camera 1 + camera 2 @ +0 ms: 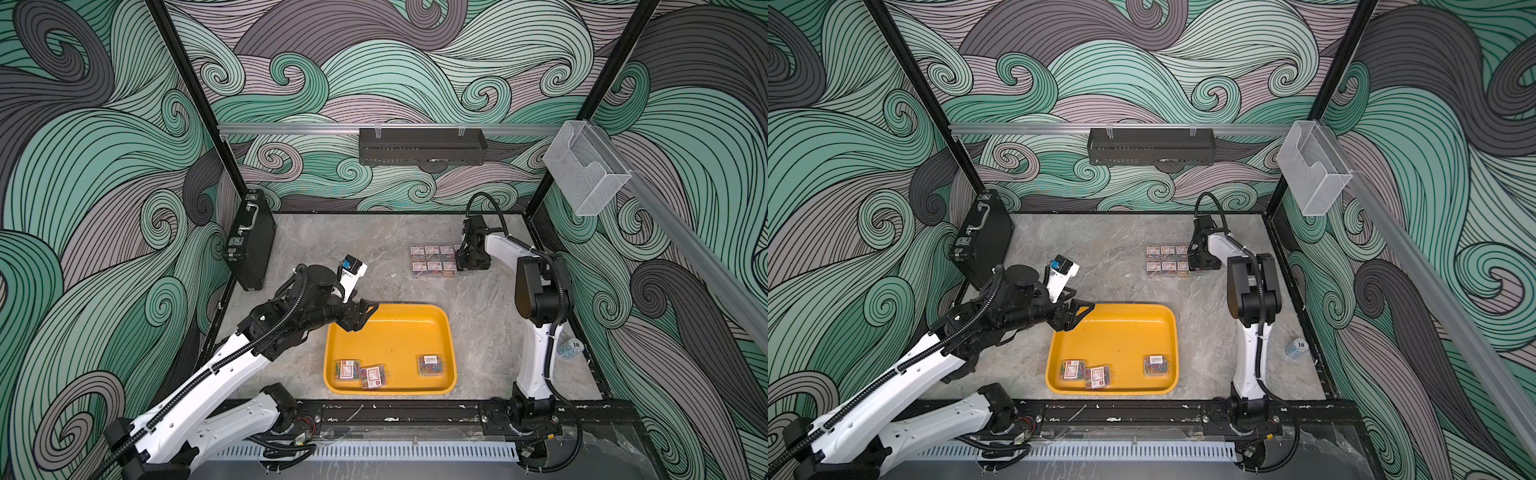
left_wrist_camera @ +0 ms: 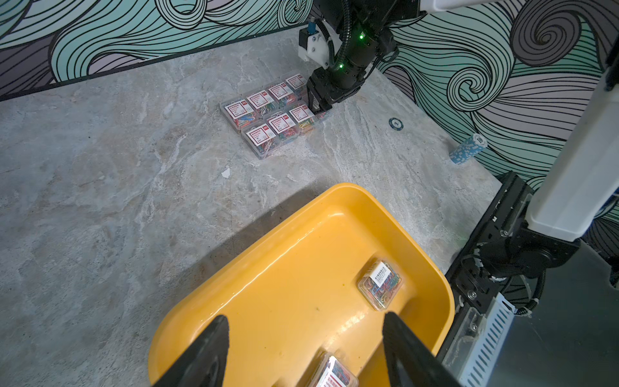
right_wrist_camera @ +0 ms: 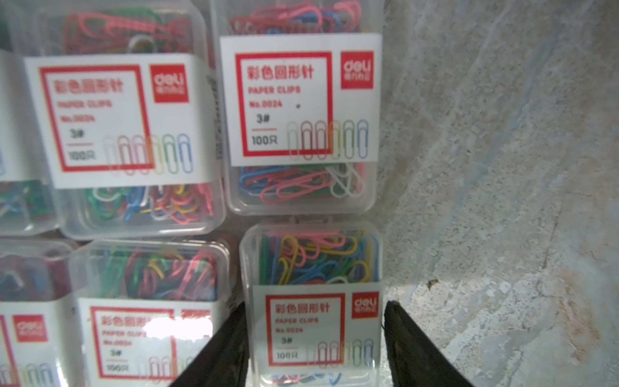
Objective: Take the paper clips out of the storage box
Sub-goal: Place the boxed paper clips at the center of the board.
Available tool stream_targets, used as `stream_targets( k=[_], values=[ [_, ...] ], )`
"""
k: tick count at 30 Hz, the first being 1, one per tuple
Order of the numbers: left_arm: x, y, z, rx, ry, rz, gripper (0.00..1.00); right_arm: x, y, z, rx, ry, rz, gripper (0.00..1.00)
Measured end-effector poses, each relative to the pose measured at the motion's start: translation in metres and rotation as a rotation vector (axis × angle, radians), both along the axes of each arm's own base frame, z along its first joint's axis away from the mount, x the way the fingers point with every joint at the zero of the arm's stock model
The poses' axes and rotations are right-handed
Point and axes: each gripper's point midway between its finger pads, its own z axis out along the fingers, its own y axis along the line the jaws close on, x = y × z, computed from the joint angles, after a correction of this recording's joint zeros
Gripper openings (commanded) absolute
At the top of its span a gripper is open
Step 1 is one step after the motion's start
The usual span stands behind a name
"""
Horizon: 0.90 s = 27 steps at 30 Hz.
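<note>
The storage box (image 1: 395, 328) (image 1: 1117, 328) is set on the table (image 1: 353, 245) toward its near edge, between the two arm bases. Three clear boxes of paper clips are seen inside it, all along its near side. A first box (image 1: 347, 369) lies at the near-left corner. A tilted second box (image 1: 374, 376) is touching or overlapping it. A third box (image 1: 430, 365) lies at the near right, well apart from the pair.

The left jaws are held spread over the far-left corner of the storage box, and nothing is gripped between them. In the left wrist view both black fingers (image 2: 207, 355) are shown wide apart above the yellow floor.

Farther back and to the right, a block of paper clips boxes (image 1: 432, 261) (image 2: 268, 114) is laid on the table in two rows, labels up and sides touching. The right jaws are lowered at the right end of this block. In the right wrist view the end box (image 3: 315, 301) is flanked by the black fingers (image 3: 227, 351), one close against each side. Whether it is being pinched or only straddled cannot be told.

A black briefcase (image 1: 251, 241) is stood against the left wall. A stack of blue chips (image 1: 571, 347) is placed at the right edge of the table. A clear holder (image 1: 582, 166) is hung on the right wall.
</note>
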Motion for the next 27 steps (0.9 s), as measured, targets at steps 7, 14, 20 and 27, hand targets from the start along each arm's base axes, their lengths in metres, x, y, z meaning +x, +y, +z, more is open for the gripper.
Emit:
stream_targets(
  k=[7, 14, 20, 27],
  values=[
    [0.001, -0.002, -0.003, 0.005, 0.008, -0.003, 0.71, 0.003, -0.002, 0.025, 0.026, -0.047, -0.005, 0.62],
    [0.001, -0.003, -0.003, 0.004, 0.009, -0.007, 0.71, 0.005, -0.002, 0.044, 0.075, -0.086, -0.008, 0.63],
    [0.001, -0.003, -0.003, 0.004, 0.009, -0.008, 0.71, 0.005, -0.008, 0.041, 0.147, -0.071, -0.027, 0.61],
    [0.001, -0.003, -0.003, 0.004, 0.009, -0.008, 0.71, 0.004, -0.008, 0.028, 0.221, -0.039, -0.038, 0.59]
  ],
)
